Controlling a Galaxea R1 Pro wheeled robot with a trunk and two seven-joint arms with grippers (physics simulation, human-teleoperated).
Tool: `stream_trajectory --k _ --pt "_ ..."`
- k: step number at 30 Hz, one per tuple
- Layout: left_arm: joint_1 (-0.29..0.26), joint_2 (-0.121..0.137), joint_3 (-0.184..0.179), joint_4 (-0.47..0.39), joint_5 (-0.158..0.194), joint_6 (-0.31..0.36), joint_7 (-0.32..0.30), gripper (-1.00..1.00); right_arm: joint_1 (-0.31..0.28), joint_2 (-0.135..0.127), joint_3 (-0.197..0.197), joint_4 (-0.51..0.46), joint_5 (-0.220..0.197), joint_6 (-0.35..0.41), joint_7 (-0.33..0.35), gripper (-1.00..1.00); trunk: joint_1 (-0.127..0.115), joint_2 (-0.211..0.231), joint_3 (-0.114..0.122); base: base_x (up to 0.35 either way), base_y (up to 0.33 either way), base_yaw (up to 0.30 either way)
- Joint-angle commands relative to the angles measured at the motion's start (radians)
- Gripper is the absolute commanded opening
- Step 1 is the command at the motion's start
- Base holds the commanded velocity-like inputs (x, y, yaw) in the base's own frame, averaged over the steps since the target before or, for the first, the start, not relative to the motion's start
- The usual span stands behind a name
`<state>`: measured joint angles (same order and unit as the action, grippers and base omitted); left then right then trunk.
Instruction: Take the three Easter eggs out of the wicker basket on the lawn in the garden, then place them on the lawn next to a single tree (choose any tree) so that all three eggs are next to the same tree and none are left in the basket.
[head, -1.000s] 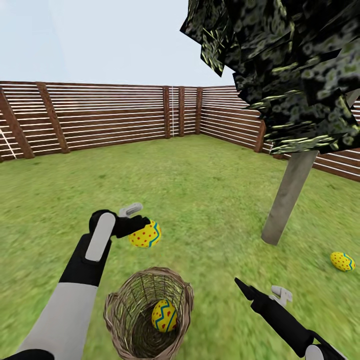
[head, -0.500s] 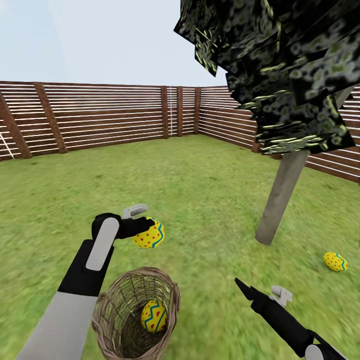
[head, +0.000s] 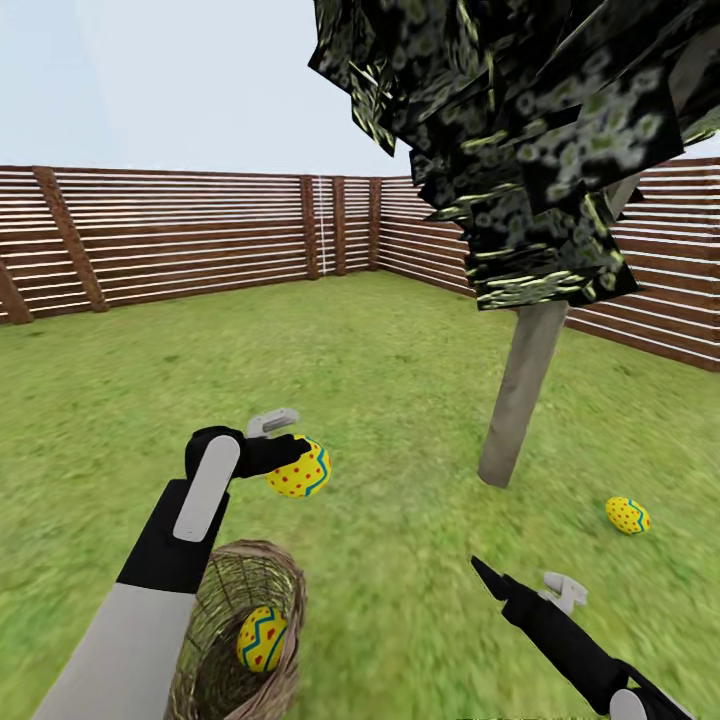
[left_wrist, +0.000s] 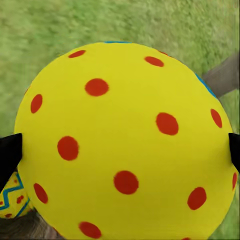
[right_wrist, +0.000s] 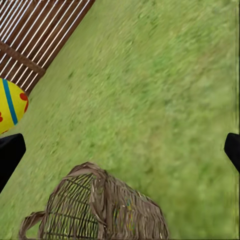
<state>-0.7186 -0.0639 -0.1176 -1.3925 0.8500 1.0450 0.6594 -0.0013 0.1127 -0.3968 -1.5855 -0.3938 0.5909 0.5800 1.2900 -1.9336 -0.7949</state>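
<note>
- The basket (head: 235, 640) is seen below and just behind the left claw (head: 285, 452), nearer the robot; one egg (head: 261, 639) is left inside it.
- The left claw is clamped on a second egg (head: 299, 467), held in the air above the lawn (head: 400, 380), beyond the basket's rim; in the left wrist view the egg (left_wrist: 125, 145) is seen between the two dark fingertips.
- The right claw (head: 520, 590) is held apart and empty, low over the grass, off to the right of the basket.
- Over the last second the whole view has swung: basket, tree and lying egg have all slid leftward in the picture, while both arms have kept their places. This is judged to be the robot turning towards the tree, carrying the egg.
- The third egg (head: 627, 515) lies on the grass ahead and right of the right claw, near the trunk (head: 518, 390), to its right.
- Open grass lies between the left claw and the trunk; nothing is seen in the way.
- The fence (head: 190, 240) closes the garden far beyond.
</note>
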Motion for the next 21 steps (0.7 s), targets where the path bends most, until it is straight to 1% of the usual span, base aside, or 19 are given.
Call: stream_trajectory --k 1,6,19,21 --pt "-0.001 0.000 0.000 -0.001 0.009 0.002 0.011 -1.00 0.000 0.001 -0.002 -0.001 -0.007 0.007 0.001 1.00 0.000 0.000 0.000 0.000 -0.277 -0.220" --pt "-0.001 -0.001 -0.016 0.000 0.008 0.002 0.012 -1.00 0.000 0.001 -0.001 -0.001 -0.007 0.007 0.000 1.00 0.000 0.000 0.006 0.000 -0.277 -0.223" --pt "-0.001 -0.003 -0.019 0.011 0.006 0.002 0.015 -1.00 0.000 0.001 0.000 -0.001 -0.007 0.007 0.000 1.00 0.000 0.000 0.021 0.000 -0.277 -0.223" --pt "-0.001 -0.004 -0.032 0.024 0.006 0.002 0.019 -1.00 0.000 0.000 0.000 -0.001 -0.007 0.007 0.000 1.00 0.000 0.000 0.023 0.000 -0.279 -0.224"
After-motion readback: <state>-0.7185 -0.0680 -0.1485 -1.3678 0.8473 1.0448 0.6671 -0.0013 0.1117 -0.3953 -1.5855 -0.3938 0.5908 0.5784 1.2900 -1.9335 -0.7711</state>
